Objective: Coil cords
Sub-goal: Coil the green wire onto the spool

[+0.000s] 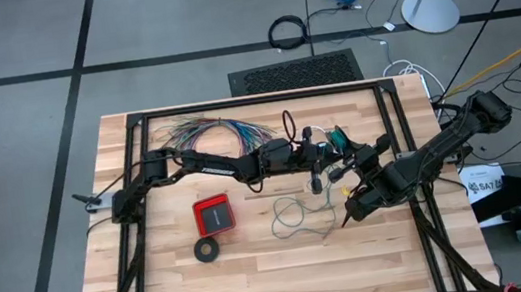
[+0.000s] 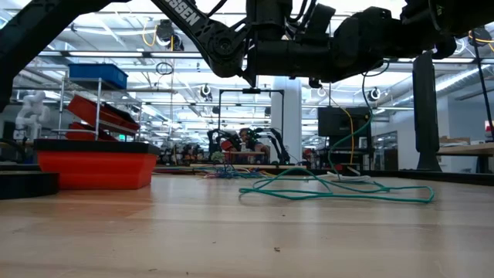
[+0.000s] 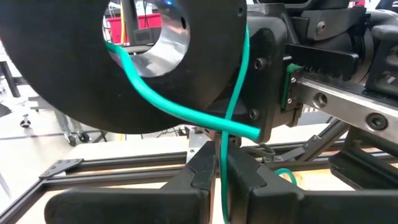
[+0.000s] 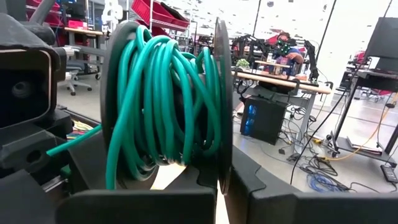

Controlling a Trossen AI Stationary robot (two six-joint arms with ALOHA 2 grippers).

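Observation:
A black spool (image 4: 168, 93) wound with the teal-green wire (image 4: 155, 106) hangs above the table's middle. My right gripper (image 4: 222, 186) comes from the right and is shut on it. My left gripper (image 3: 222, 186) reaches in from the left, facing the spool's flange (image 3: 81, 74), and is shut on a strand of the teal wire. The rest of the wire (image 2: 332, 190) lies in loose loops on the table (image 1: 295, 214), below both grippers. A pale thin cord (image 2: 369, 184) lies among those loops. My left gripper pinches a single strand of the teal wire (image 3: 221, 163) between its two fingers, which come in level from the table's left. The strand crosses the fingers upright. It runs up to the spool's rim and drops out of view below. My right gripper pinches the rim of one thin flange (image 4: 221, 158) of the spool between its two fingers, level, from the table's right. The flange stands edge-on between the fingers. The spool is lifted clear of the table, its wound wire beside the fingers.
A red box (image 1: 214, 214) and a black tape-like ring (image 1: 208, 249) lie left of the loose wire. A fanned bundle of many-coloured wires (image 1: 208, 131) lies at the far side. A black frame (image 1: 255, 100) runs round the table. A cut wire end (image 3: 255, 132) sticks out across the flange.

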